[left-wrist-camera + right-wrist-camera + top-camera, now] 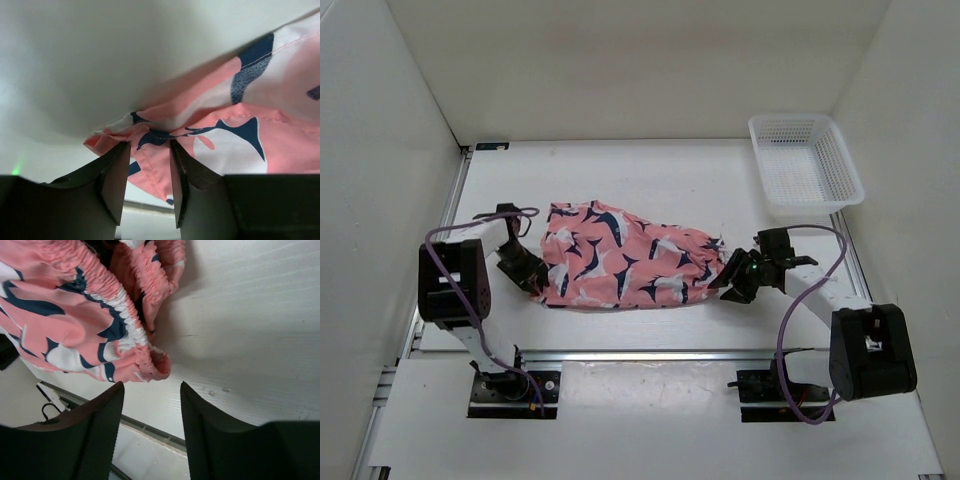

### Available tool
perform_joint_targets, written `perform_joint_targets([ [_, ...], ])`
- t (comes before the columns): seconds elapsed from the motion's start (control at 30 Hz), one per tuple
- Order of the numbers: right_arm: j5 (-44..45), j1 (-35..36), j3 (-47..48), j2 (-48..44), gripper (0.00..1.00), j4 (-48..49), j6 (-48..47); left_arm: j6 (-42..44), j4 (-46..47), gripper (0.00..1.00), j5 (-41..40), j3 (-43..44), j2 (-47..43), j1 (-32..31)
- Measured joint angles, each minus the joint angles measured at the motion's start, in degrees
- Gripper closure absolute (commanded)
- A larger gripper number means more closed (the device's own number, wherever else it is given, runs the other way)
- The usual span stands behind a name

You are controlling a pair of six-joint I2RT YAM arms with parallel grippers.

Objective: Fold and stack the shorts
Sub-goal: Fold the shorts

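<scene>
Coral-pink shorts, crumpled on the surface between the hands: left hand narrowly parted astride a hem corner, grip undeterminable; right hand open, waistband just beyond its tips; grasping stage, next likely closing on both ends before folding.

The white table is carrying two things. The pink shorts with dark blue and white shapes are lying bunched up in the middle of it, a bit toward the near side. A white basket full of little holes is sitting at the far right corner, well apart from the shorts.
</scene>
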Motion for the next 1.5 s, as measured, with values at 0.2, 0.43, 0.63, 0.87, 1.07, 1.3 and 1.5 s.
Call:
perform_joint_targets([
  [0.2,-0.4,1.2,-1.3,4.7,0.57,5.5,4.2,0.9,2.6,0.55,-0.2,8.8,6.3,-1.6],
  [0.43,1.0,4.7,-1.3,8.6,0.95,9.5,8.3,3.0,2.2,0.25,-0.7,11.6,5.7,-2.2],
  [0.63,3.1,4.8,-0.9,8.7,1.00,9.4,9.0,4.2,-0.7,0.11,-3.1,10.4,-4.0,-1.0],
  [0.87,4.7,4.8,1.1,9.0,1.00,8.1,8.7,4.6,0.1,0.23,-2.7,2.7,-6.5,1.2],
  [1.07,5.5,4.8,2.1,9.1,1.00,7.0,7.9,4.6,2.1,0.29,-1.2,1.3,0.4,1.2],
  [1.3,5.7,4.8,2.1,9.1,1.00,6.5,7.5,3.6,2.4,0.72,-1.4,5.0,3.7,1.1],
  [1.5,7.0,4.9,4.6,8.9,1.00,2.8,5.9,4.0,3.0,0.90,-1.4,8.9,6.6,0.5],
])
